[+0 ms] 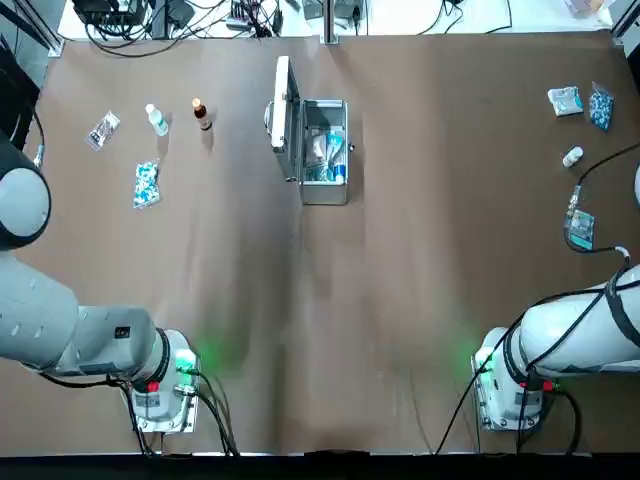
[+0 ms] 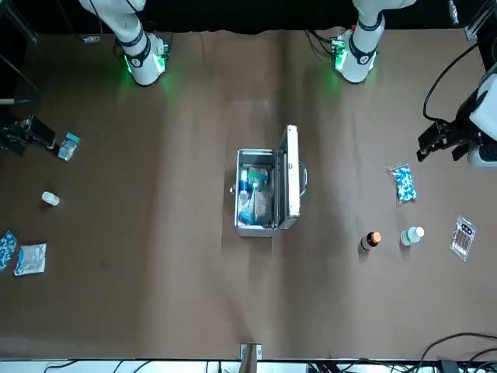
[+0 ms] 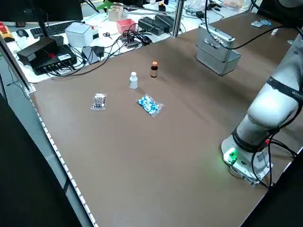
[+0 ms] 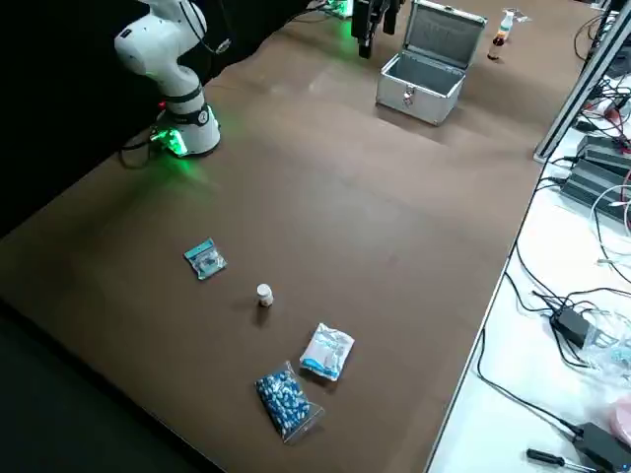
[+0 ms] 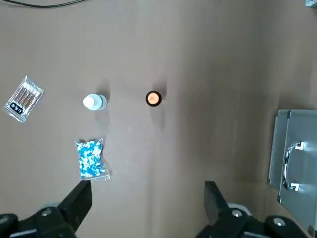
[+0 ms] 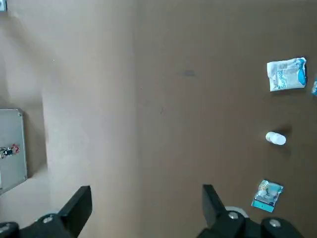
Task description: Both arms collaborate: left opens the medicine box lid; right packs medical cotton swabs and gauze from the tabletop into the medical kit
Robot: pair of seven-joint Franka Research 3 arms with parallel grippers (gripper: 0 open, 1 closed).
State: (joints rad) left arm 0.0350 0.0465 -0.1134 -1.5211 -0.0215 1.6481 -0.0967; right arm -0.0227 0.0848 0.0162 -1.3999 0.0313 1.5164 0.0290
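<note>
**Both hands free, medicine box open and stocked between**

Near the teal packet [image 2: 68, 146], above the tabletop [image 1: 420, 280]: right hand [image 6: 147, 187], wide open, with nothing in grip. Probably kept high for a clear next reach. Well apart, on the other side of the box: left hand [image 5: 148, 183], also wide open and empty, away from the lid [image 1: 284, 110].

Farther, between both hands: medicine box [image 1: 325, 196], with lid upright on the left-hand side, perhaps to leave the opening free for the right hand. Inside: blue-and-clear packets [image 2: 255, 194], likely swabs and gauze, but impossible to tell which. Packing possibly finished.
</note>
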